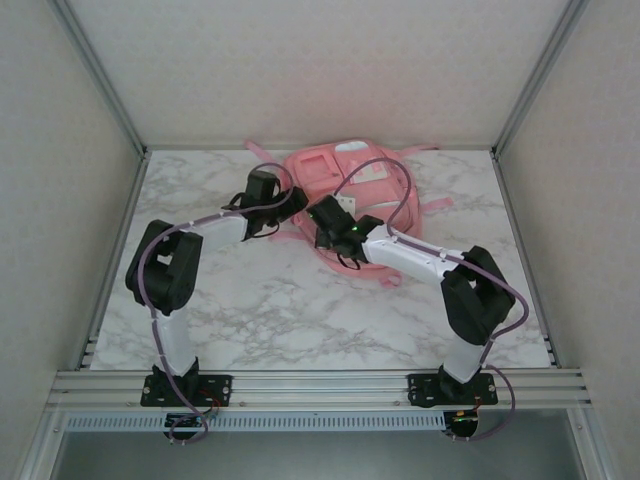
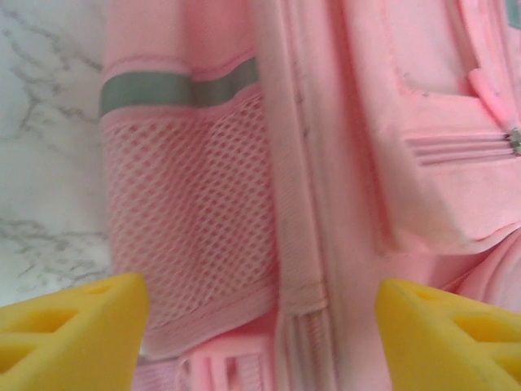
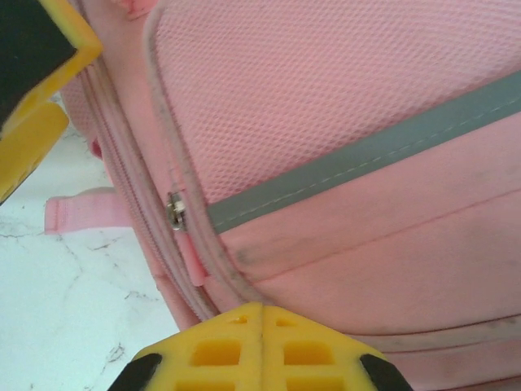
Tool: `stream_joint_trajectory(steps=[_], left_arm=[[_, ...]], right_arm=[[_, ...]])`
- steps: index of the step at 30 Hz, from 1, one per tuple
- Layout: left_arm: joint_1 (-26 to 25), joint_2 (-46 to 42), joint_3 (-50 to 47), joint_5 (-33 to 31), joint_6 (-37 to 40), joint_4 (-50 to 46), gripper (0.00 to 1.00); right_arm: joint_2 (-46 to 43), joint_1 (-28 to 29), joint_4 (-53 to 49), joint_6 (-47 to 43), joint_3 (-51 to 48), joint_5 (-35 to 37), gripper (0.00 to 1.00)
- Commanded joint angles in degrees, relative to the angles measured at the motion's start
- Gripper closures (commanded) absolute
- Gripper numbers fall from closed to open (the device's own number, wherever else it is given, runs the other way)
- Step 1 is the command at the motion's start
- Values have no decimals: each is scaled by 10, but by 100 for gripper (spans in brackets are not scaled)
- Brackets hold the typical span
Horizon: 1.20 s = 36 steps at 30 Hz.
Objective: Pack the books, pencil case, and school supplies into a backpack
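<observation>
Backpack (image 1: 322, 166) blocks far centre; near table (image 1: 285, 312) open.

- The backpack (image 1: 350, 190) lies flat on the table (image 1: 300, 320), toward the far edge and about midway across.
- The left gripper (image 1: 292, 203) sits at the backpack's left edge, above its mesh side pocket (image 2: 187, 212). Bare table lies left of that pocket.
- The right gripper (image 1: 325, 222) sits over the backpack's near-left part, just right of the left gripper.
- A zip pull (image 3: 174, 210) lies on the backpack's side seam, just beyond the right gripper's fingertips.
- A strap loop (image 3: 81, 213) sticks out from the backpack onto the table, beside that zip pull.
- A second zip pull (image 2: 513, 142) lies on a front pocket, right of the mesh side pocket.
- The left arm base (image 1: 185, 385) and right arm base (image 1: 450, 388) stand at the table's near edge, well before the backpack, one to each side.
</observation>
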Motion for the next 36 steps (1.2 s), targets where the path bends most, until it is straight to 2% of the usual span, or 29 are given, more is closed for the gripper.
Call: stream_joint_trajectory(steps=[1,5,10,13,15,19,23,29,36], left_arm=[[2,17,22,14,-15,51,38],[-1,47,40,21,-16,64,65],[-7,57,41,34,-12,75,79],[-11,57,36,38,-10,82,88],[-13,61,35,51,-11,89,100],[-20,45,10,70,-32,118,100],[-35,-14,-42,56,-44,109,100],[-59,-90,-95,37,-60,106,100],[-75,-119,-117,25,-61,102,100]], right_arm=[[-23,-10,5,-6,-18,-25,100],[-23,-10,8,-3,-15,-52,100],[-16,-10,13,10,3,-93,100],[-14,-9,11,17,9,-111,94],[-12,-8,10,27,11,-122,89],[-9,-3,9,52,9,-137,76],[5,-1,-4,77,11,-128,67],[29,-1,-46,94,40,-65,62],[31,6,-143,109,62,64,62]])
